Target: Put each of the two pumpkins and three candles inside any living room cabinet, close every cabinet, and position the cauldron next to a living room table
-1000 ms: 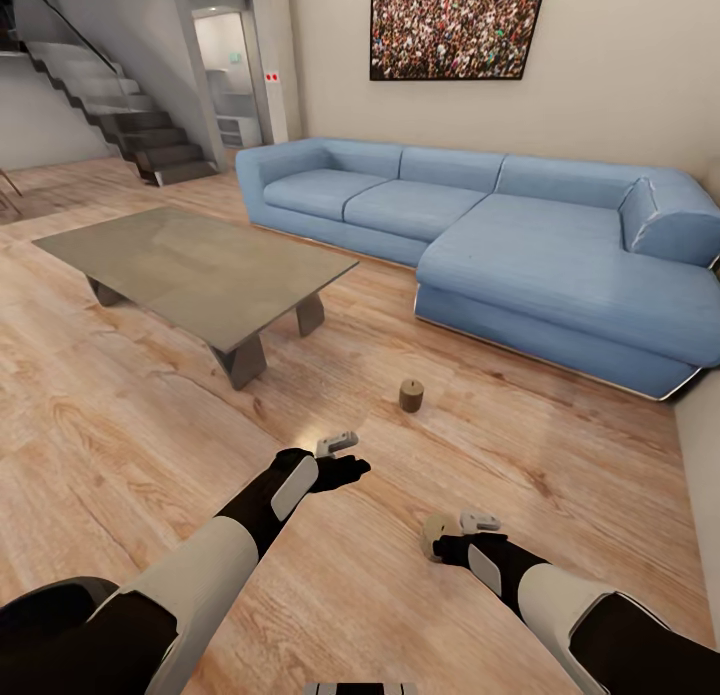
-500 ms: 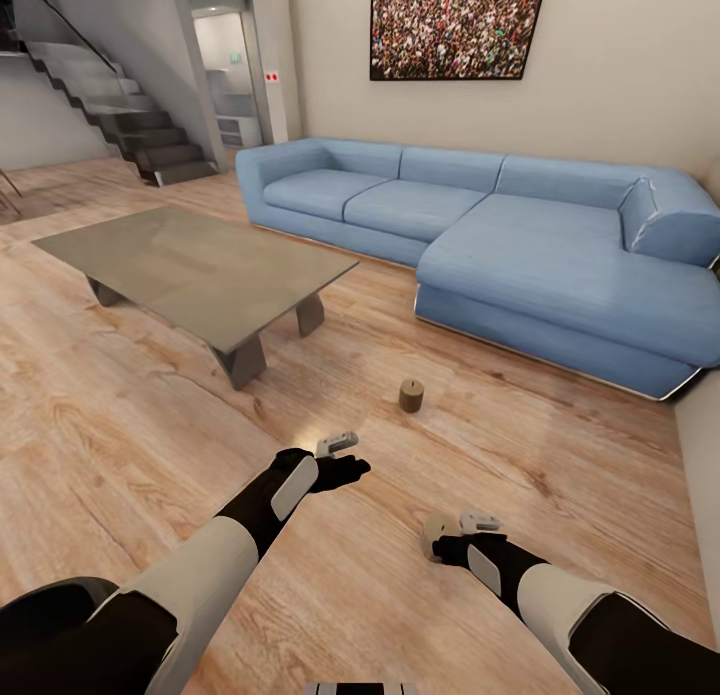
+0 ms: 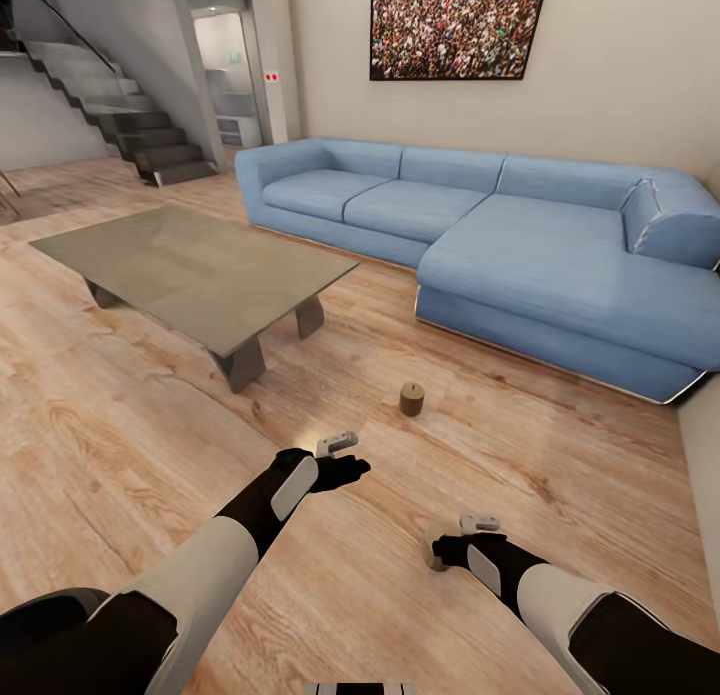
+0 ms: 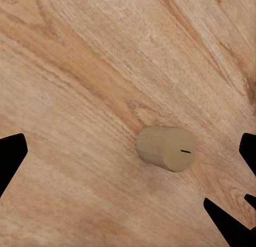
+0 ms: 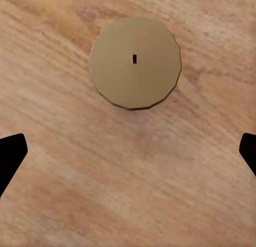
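Your view has just shifted a touch, camera only; both candles sit where they were. Right end effector [image 3: 462, 535] hovers wide open, empty, straight over a candle [image 5: 135, 63] on the floor [image 3: 150, 425]. Left end effector [image 3: 340, 453] reaches forward, also open and empty, another candle [image 3: 411, 398] just ahead. Table [image 3: 190, 265] lies beyond your left.
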Motion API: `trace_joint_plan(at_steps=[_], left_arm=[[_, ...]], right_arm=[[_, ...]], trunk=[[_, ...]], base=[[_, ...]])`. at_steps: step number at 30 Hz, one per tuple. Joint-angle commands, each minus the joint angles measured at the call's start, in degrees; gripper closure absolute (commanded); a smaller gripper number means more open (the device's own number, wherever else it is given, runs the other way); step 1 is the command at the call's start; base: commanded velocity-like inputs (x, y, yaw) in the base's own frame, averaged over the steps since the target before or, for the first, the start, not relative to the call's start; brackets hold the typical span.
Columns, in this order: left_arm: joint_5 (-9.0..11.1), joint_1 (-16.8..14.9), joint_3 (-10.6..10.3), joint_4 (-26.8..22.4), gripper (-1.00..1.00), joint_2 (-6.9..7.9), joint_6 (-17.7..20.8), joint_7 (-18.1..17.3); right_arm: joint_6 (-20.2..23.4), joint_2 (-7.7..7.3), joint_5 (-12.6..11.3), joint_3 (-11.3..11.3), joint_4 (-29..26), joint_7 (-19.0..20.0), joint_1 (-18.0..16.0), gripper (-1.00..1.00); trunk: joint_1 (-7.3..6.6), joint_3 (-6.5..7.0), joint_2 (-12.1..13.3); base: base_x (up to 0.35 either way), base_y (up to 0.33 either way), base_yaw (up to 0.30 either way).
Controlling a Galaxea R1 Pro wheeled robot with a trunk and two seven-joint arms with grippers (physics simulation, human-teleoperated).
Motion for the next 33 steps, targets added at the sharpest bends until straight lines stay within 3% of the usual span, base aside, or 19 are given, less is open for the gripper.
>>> trace_joint_plan(at_steps=[1,10,20,33], left_arm=[[0.6,0.0,-0.1,-0.1,-1.0,0.0,0.1,0.5],[0.6,0.0,-0.2,-0.1,-1.0,0.0,0.1,0.5],[0.6,0.0,-0.2,-0.1,-1.0,0.0,0.1,0.5],[0.5,0.0,-0.3,-0.1,-1.0,0.0,0.2,0.5]], right_arm=[[0.3,-0.01,-0.5,0.5,-0.1,-0.3,0.0,-1.0],[0.3,-0.01,-0.5,0.5,-0.1,-0.3,0.0,-1.0],[0.3,-0.01,-0.5,0.5,-0.1,-0.3,0.0,-1.0],[0.3,-0.01,-0.4,0.5,-0.1,-0.3,0.0,-1.0]], trunk=[[-0.01,-0.04,0.0],[-0.01,-0.04,0.0],[-0.01,-0.04,0.0],[-0.01,-0.04,0.0]], base=[[0.002,0.0,0.0],[0.02,0.0,0.0],[0.245,0.0,0.0],[0.019,0.0,0.0]])
